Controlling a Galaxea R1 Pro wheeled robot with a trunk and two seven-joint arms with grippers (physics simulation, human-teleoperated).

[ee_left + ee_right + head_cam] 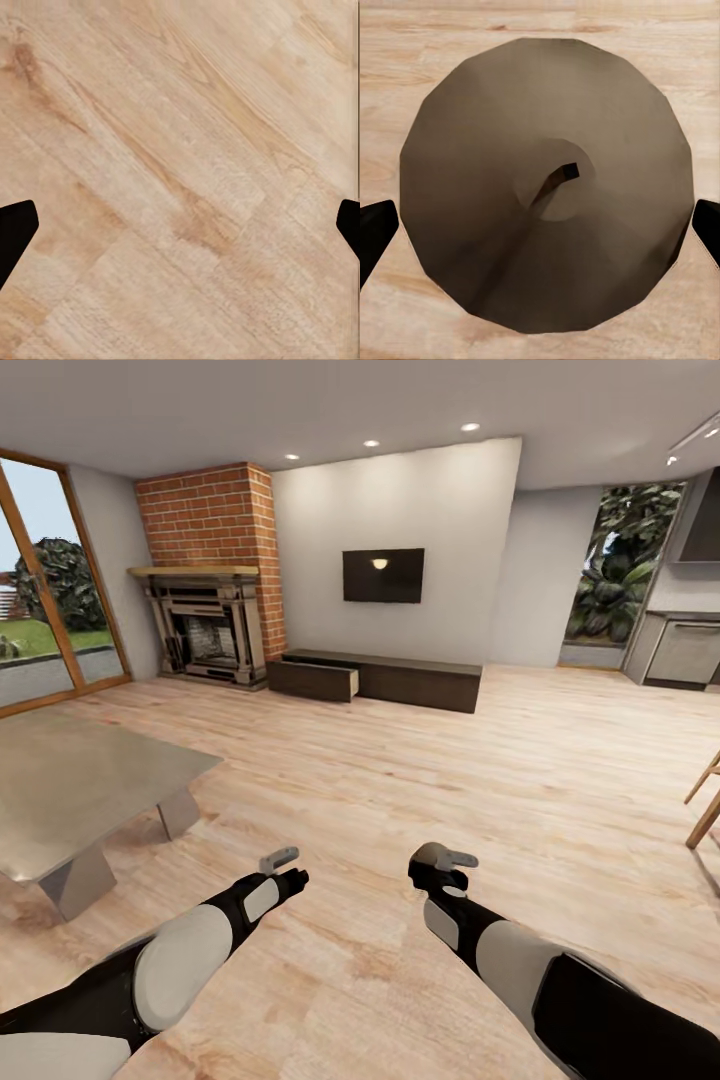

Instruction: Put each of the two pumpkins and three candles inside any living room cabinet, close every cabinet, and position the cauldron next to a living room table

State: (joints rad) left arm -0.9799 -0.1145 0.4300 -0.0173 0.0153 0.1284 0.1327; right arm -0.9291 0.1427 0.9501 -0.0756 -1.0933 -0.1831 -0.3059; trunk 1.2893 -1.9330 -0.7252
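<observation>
A stubby grey-beige candle (547,225) with a small dark wick sits between the fingers of my right gripper (544,232), which is shut on it above the wooden floor. In the head view, the right gripper (440,865) hangs low in front of me with the candle (430,854) at its tip. My left gripper (285,868) is beside it, open and empty, with bare floor between its fingertips (15,232). The long dark-brown cabinet (400,680) stands against the far wall, its left drawer (315,681) pulled out. The grey-topped table (90,780) is close on my left.
A beige fireplace (205,625) under a brick chimney stands left of the cabinet, and a TV (383,575) hangs above it. Glass doors (50,610) line the left wall. Wooden chair legs (705,800) poke in at the right edge. Open wooden floor lies between me and the cabinet.
</observation>
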